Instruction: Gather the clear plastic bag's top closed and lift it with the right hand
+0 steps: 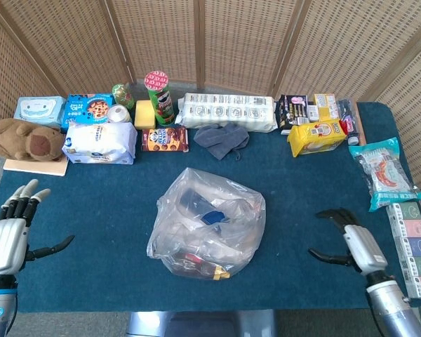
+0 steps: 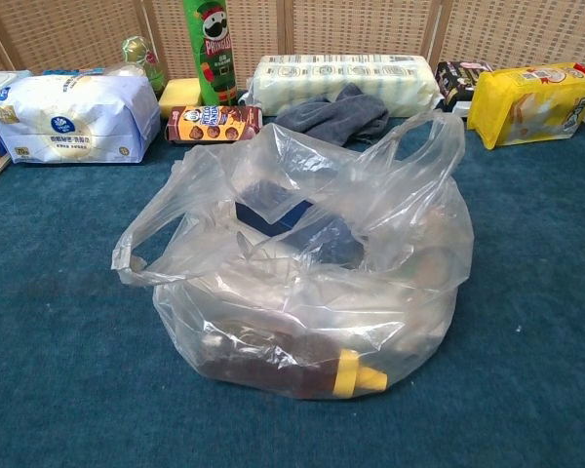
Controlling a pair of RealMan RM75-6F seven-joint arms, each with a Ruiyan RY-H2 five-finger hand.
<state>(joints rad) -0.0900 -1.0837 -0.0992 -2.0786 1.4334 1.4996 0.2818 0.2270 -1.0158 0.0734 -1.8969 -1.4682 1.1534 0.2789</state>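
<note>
The bag (image 1: 208, 226) sits at the frame's centre on the blue table (image 1: 105, 203), its top loose and open, handles flopped outward. The right hand (image 1: 351, 243), lower right, is spread and holds nothing, with bare cloth between it and the bag. The left hand (image 1: 10, 228), lower left edge, is likewise spread.

Head view high, looking down, chest view low, close, both sharing bag (image 1: 208, 223)
</note>
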